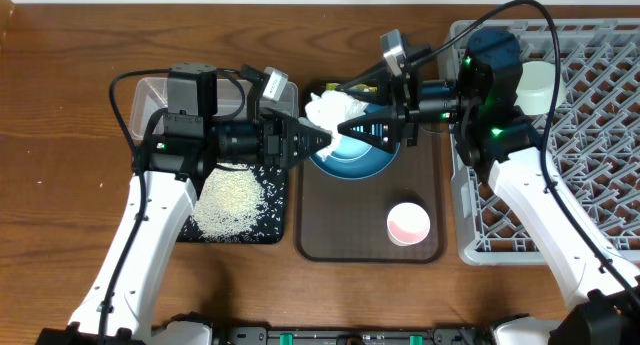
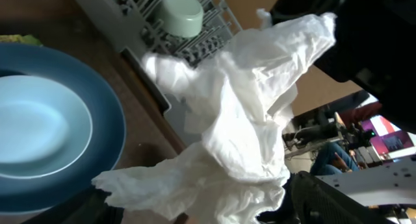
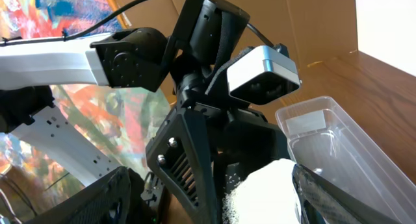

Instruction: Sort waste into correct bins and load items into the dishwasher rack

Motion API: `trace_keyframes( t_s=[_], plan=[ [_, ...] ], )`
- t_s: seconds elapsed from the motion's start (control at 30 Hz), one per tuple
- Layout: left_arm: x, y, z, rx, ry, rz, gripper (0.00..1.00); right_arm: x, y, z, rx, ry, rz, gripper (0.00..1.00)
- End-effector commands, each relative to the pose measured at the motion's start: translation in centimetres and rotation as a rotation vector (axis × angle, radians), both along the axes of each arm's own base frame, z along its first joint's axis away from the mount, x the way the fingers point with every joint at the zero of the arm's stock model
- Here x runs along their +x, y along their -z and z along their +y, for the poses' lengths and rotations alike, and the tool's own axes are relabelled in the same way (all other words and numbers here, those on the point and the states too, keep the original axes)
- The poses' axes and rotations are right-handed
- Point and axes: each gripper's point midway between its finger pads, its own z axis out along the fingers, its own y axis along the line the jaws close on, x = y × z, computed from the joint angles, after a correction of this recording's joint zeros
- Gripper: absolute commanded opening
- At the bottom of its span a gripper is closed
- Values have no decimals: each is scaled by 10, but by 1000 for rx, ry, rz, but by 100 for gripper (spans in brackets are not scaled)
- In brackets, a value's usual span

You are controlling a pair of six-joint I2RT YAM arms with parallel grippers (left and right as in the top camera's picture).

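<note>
The crumpled white tissue (image 1: 333, 109) (image 2: 247, 120) hangs above the far left rim of the blue plate (image 1: 352, 167) (image 2: 107, 139). It fills the wide gap between my left gripper's (image 1: 318, 138) (image 2: 198, 199) fingers, which are closing on it. My right gripper (image 1: 342, 132) (image 3: 209, 178) faces the left one tip to tip, part shut, with the tissue between its fingers too. The light-blue bowl (image 2: 32, 126) sits on the plate. A yellow-green wrapper (image 2: 16, 39) lies behind the plate. Rice (image 1: 228, 203) is heaped on the black tray (image 1: 279, 217). The clear tub (image 1: 150, 95) (image 3: 338, 139) stands behind it.
The pink cup (image 1: 408, 223) stands on the brown serving tray (image 1: 340, 235), near its front right corner. The grey dishwasher rack (image 1: 590, 155) fills the right side, with the mint bowl (image 1: 537, 85) (image 2: 182, 15) upside down in its far left part.
</note>
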Motion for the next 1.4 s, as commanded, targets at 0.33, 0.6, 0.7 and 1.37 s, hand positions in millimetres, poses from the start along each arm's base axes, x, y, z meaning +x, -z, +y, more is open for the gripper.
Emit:
trace_keyframes(
  t_s=[0.33,0.6,0.7,1.37],
  plan=[
    [-4,-16,-3,-43,47,-46,20,-7,-18,-3,23,-25,2,77],
    [-2,-15,-2,-36,39,-48,6,-10,-18,-3,24,-39,2,76],
    [5,-7,2,13,-11,-41,6,-11,-19,-3,24,-45,1,75],
    [70,66,134,458,-718,167,6,15,-22,-33,32,56,-33,96]
  ],
)
